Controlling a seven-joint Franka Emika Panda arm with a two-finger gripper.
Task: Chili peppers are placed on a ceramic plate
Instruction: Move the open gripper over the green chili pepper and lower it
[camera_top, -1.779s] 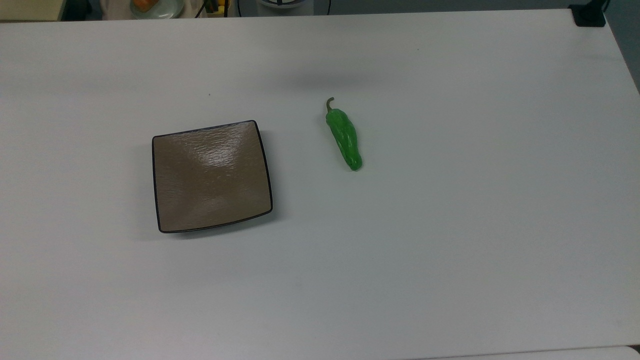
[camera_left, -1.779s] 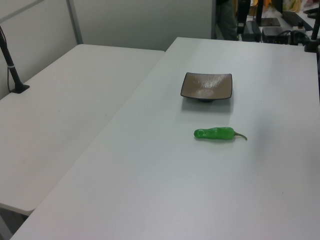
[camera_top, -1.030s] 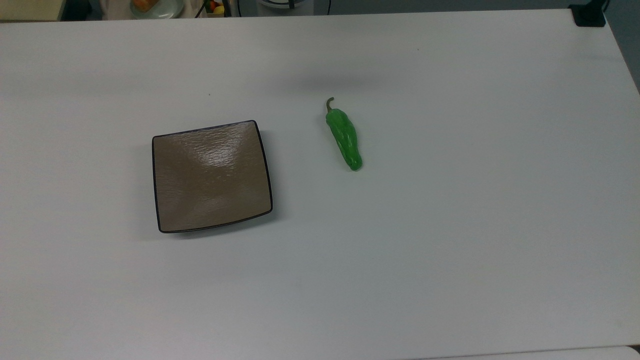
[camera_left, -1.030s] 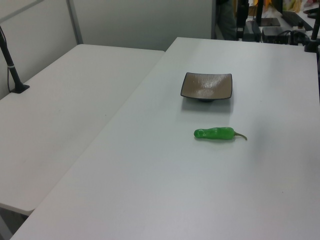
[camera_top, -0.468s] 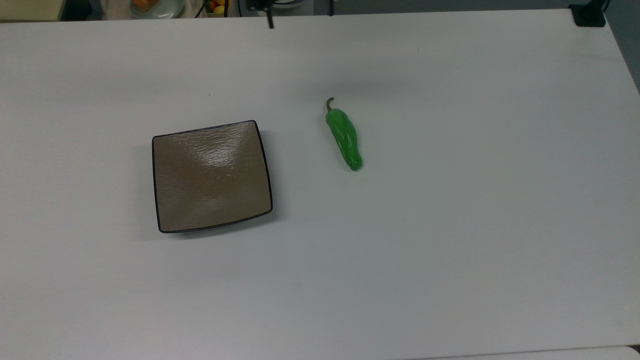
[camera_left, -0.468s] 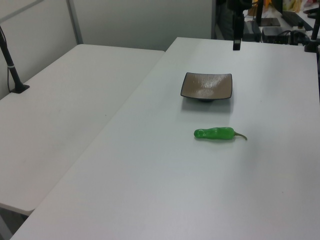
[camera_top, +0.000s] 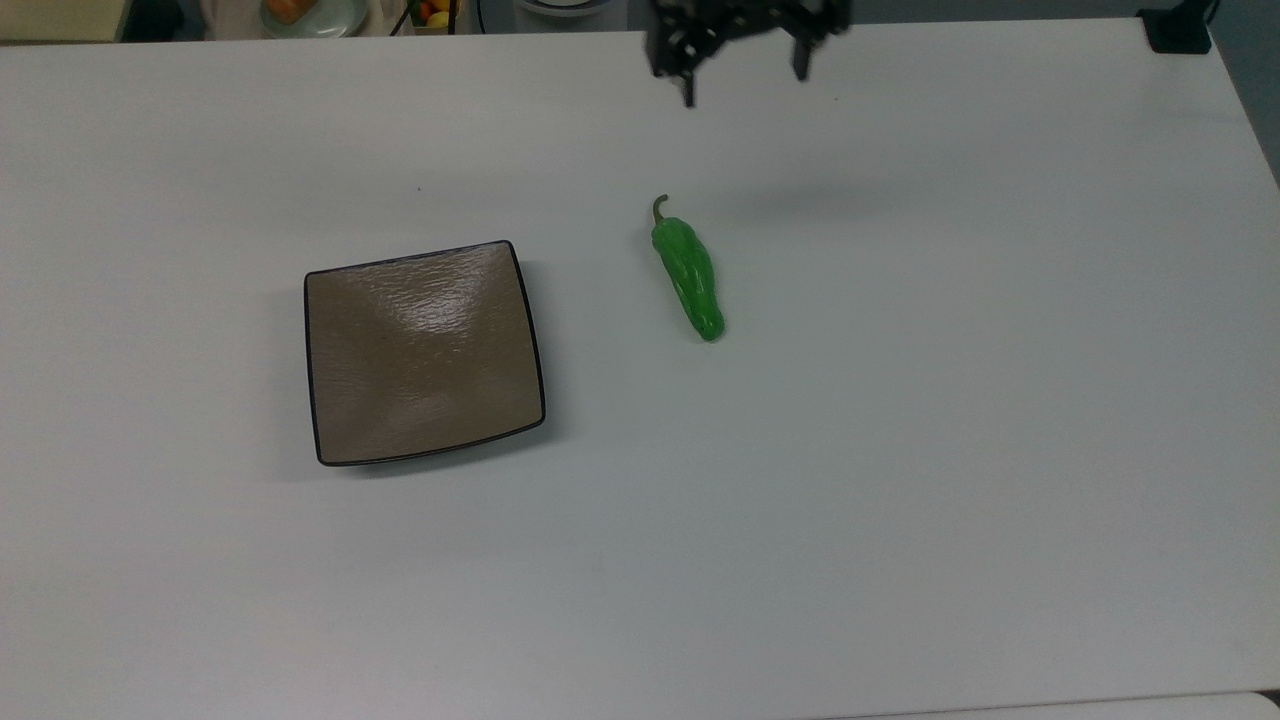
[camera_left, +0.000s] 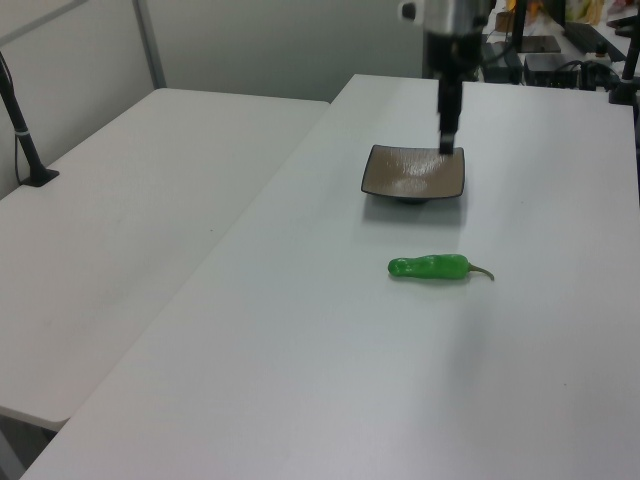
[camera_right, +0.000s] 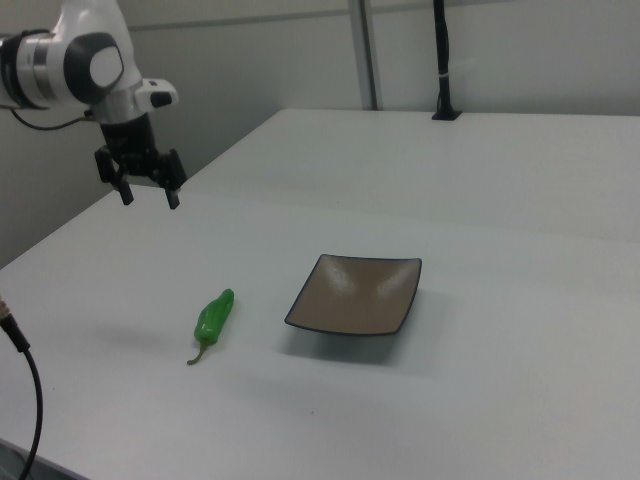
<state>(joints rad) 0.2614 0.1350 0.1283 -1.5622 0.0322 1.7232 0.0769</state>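
A bright green chili pepper (camera_top: 688, 275) (camera_left: 432, 267) (camera_right: 213, 318) lies on the white table, its stem toward the top view's upper edge. The square taupe ceramic plate (camera_top: 424, 352) (camera_left: 413, 172) (camera_right: 355, 293) with a thin black rim sits empty to the top view's left of the pepper. My gripper (camera_top: 744, 80) (camera_left: 447, 140) (camera_right: 150, 198) hangs in the air, open with nothing between its black fingers. In the top view it is beyond the pepper's stem end and slightly to the right, apart from both pepper and plate.
A black clamp base (camera_top: 1178, 30) sits at the table's far right corner in the top view. A second white table (camera_left: 120, 230) with a black pole (camera_left: 25, 130) adjoins on the left view's left. A black cable (camera_right: 25, 400) hangs at the right view's lower left.
My gripper has come in over the table's far edge and moved rightward in the top view, toward the pepper's stem end. Pepper and plate have not moved.
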